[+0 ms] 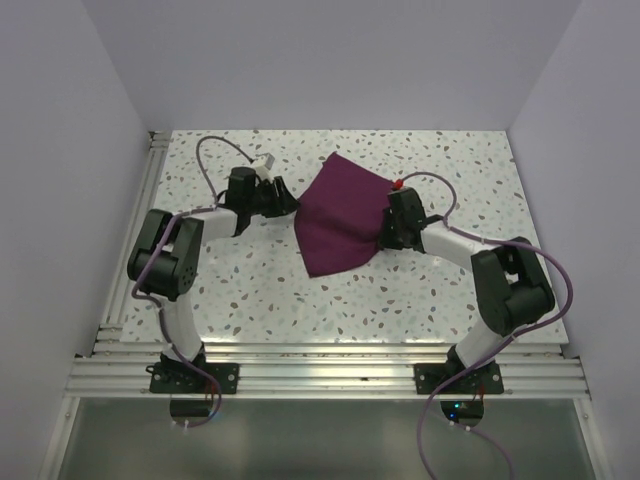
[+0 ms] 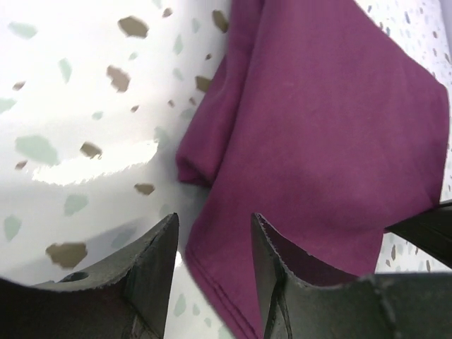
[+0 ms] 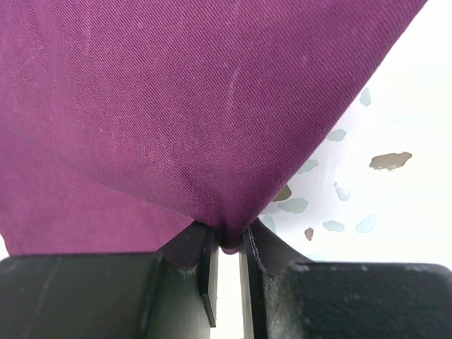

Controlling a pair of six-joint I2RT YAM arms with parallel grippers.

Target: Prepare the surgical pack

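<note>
Right wrist: right end effector point(image 3: 227, 236) is pinched on a puckered corner of the surgical pack point(image 3: 176, 106), a maroon twill cloth fanning out ahead of it. Left end effector point(image 2: 214, 220) has its fingers apart, with the cloth's hemmed, folded edge in the gap on the glossy speckled desk point(image 2: 70, 92).

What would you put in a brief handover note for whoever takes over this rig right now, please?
Left gripper: open, jaws apart at the left edge of the purple cloth, gripping nothing.
Right gripper: shut on a pinched fold at the cloth's right side.
Cloth: in the middle of the table, roughly folded with layers overlapping. No steel tray shows in any view.
Done: cloth partly folded over.
Left: probably finish and square up the folds. The right gripper has not yet let go.
</note>
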